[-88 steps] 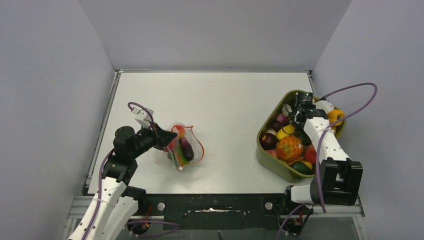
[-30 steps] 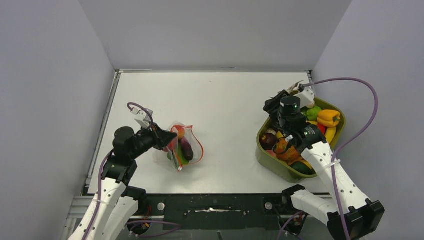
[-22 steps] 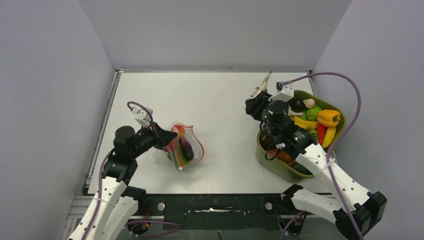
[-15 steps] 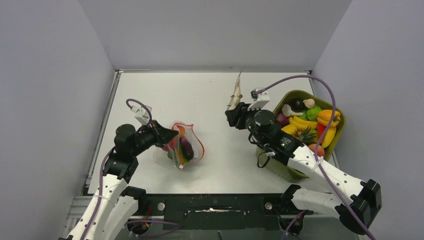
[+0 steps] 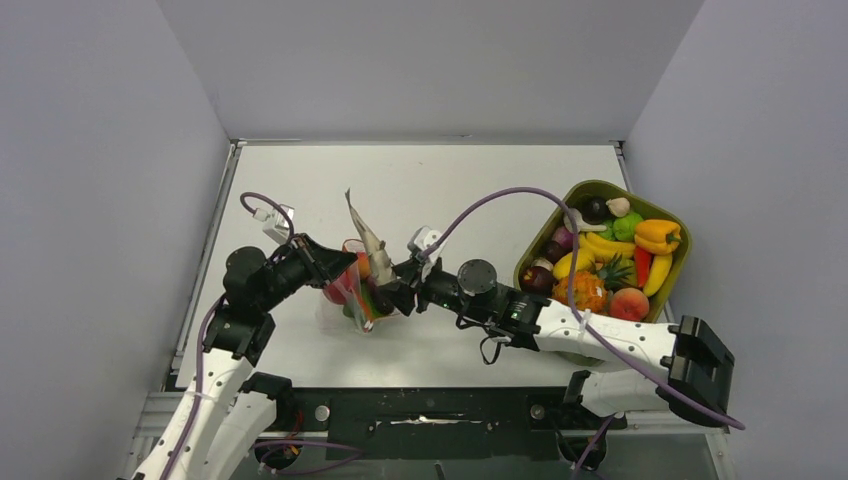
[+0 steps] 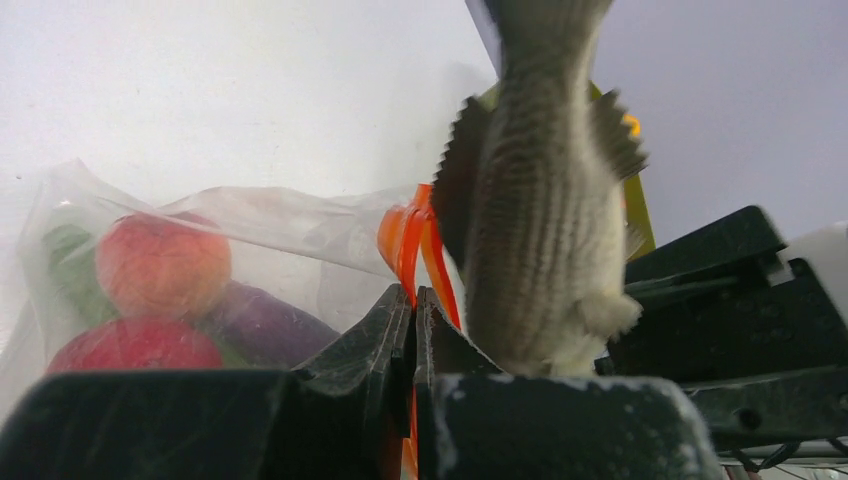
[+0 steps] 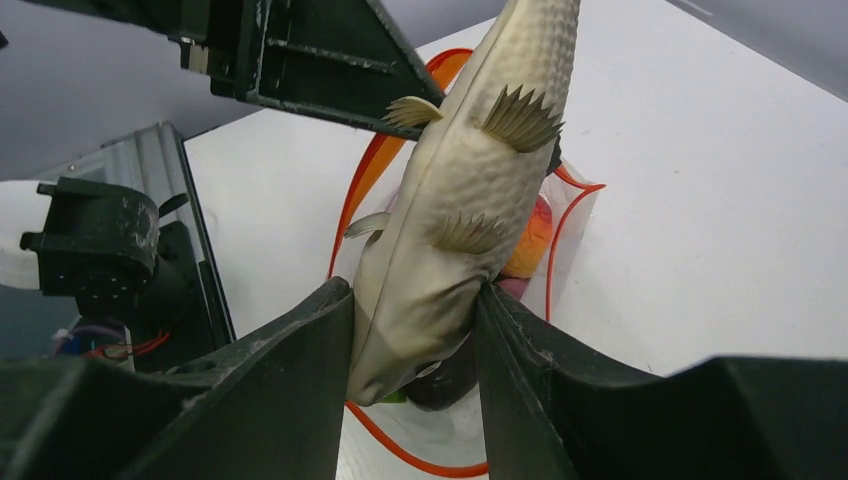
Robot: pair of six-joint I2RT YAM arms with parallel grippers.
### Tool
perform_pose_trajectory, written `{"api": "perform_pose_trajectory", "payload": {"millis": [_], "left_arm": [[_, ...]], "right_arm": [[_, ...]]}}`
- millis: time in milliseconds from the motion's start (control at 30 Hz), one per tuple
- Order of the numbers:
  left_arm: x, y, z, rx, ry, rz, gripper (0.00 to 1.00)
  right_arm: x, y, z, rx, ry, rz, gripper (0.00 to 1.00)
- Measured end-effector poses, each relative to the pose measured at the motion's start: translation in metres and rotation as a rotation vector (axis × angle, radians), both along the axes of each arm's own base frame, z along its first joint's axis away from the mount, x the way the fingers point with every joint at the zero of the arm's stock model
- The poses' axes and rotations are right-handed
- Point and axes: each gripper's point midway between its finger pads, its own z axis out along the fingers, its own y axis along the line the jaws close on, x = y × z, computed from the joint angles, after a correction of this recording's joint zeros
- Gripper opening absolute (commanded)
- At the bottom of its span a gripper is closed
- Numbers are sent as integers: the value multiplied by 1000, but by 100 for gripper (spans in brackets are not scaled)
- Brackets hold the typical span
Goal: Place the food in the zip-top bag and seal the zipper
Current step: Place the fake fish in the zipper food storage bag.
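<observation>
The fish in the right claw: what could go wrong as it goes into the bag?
The fish looks long beside the zip-top bag, which already holds other food; its tail may stick out and block the zipper. The left claw pinches the mouth at one spot only; a push from the right claw might pull it free.

Left arm (image 5: 232, 325) bent at the elbow, wrist angled right. Left gripper (image 6: 412, 300) pinched tight on the zip-top bag (image 6: 270, 225) rim. My right arm (image 5: 585, 335) stretched low leftward. Right gripper (image 7: 415, 300) half-spread, clamping the toy fish (image 7: 470, 170).
</observation>
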Motion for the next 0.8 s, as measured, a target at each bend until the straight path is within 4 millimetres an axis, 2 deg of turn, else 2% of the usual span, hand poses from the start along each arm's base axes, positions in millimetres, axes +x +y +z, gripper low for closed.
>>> {"api": "perform_pose_trajectory", "payload": {"millis": [133,300,567,800], "left_arm": [[-2,1,6,-19,-11,8,0],[-5,1,10,-31,-19,10,0],[-7,1,10,-59,-10,14,0],[-8,1,9,-63,-8,14,0]], "right_arm": [[-6,17,-18,-41,-23,54,35],[-4,27,-37,-88,-49,65,41],[3,29,-66,-180,-59,47,52],[4,24,-71,-219,-74,30,60]]}}
